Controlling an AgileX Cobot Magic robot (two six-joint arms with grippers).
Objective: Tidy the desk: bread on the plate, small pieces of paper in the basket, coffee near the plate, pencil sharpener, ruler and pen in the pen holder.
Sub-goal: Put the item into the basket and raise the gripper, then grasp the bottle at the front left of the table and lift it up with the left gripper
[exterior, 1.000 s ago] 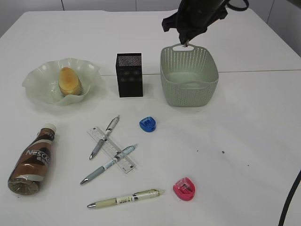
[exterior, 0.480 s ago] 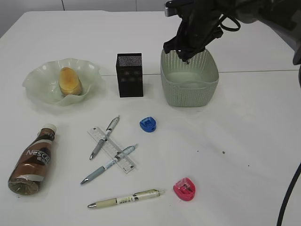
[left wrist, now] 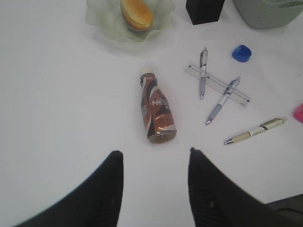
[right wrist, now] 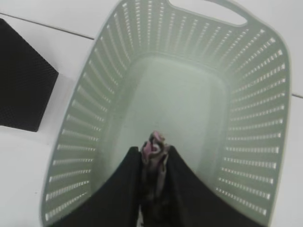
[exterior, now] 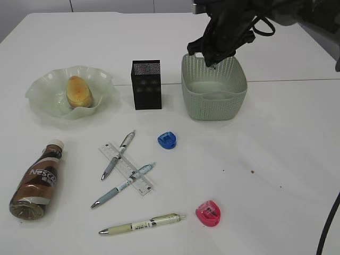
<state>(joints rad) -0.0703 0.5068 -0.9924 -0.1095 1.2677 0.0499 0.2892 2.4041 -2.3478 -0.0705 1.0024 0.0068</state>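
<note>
— One second ago the right gripper [right wrist: 152, 156] hung higher over the basket [exterior: 213, 101]; now it's lower, clamped on a crumpled paper scrap [right wrist: 154, 144].
— Release comes next, I'd guess. Left gripper [left wrist: 154, 163] hovers, jaws apart, empty.

A crumpled pink-and-white paper scrap [right wrist: 153, 144] hangs pinched between the right gripper's [right wrist: 152, 156] fingers [right wrist: 177, 177] above the pale green basket [right wrist: 255, 118]; bread [exterior: 78, 91] sits on the plate [exterior: 42, 91].

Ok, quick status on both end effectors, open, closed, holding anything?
Left end effector: open, empty, above the table near the coffee bottle.
Right end effector: closed on a crumpled paper piece, over the basket.
</note>
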